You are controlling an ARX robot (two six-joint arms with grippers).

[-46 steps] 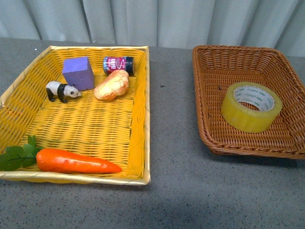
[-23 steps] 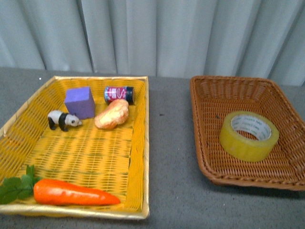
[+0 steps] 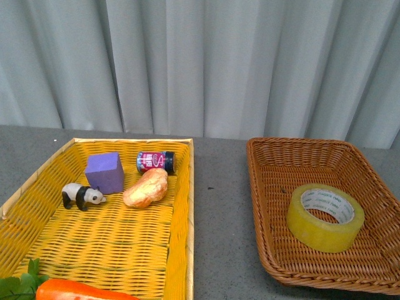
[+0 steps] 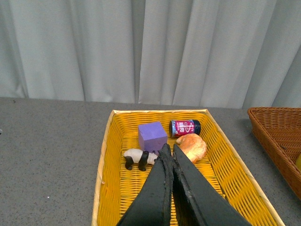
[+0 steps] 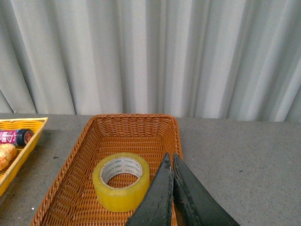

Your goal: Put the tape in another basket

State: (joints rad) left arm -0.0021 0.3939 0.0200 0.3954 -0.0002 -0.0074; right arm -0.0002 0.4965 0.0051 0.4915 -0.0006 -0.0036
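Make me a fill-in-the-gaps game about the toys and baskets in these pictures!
1. The tape lies in the ______ basket.
2. The panda stands beside a ______ block.
3. In the yellow basket, the can lies right behind the ______.
4. Both the left pincer and the right pincer are ______.

Missing words: brown; purple; bread; shut

Carrot [image 3: 81, 290] (front view) half cropped
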